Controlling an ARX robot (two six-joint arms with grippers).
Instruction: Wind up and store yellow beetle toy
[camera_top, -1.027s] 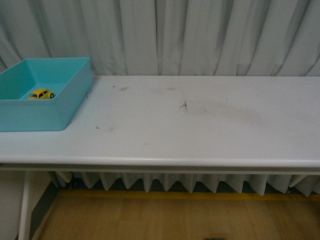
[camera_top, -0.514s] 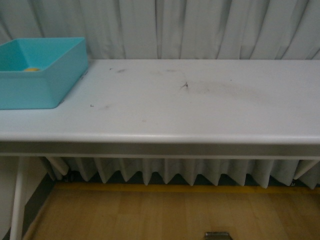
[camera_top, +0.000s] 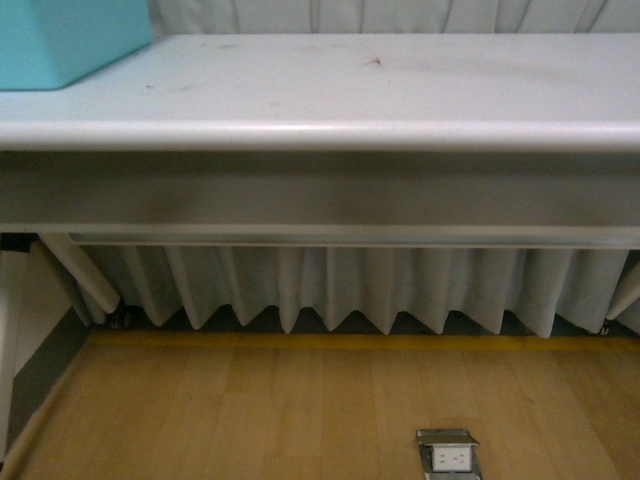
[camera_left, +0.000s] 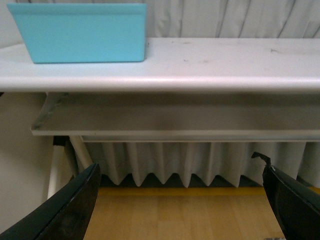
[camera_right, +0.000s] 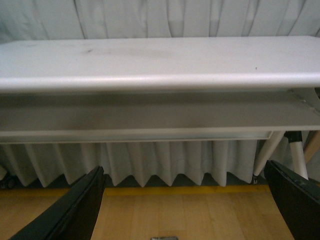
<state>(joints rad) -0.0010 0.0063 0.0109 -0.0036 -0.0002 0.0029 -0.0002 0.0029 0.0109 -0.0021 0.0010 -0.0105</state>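
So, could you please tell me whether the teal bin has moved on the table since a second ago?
Cannot tell: the teal bin still sits at the table's left end; the camera dropped, not evidently the bin.

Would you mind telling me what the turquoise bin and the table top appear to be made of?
The turquoise bin looks like moulded plastic: uniform colour, smooth matte walls. The table top seems a white laminate or painted board, semi-gloss, with a highlight along its rounded edge and dark scuffs.
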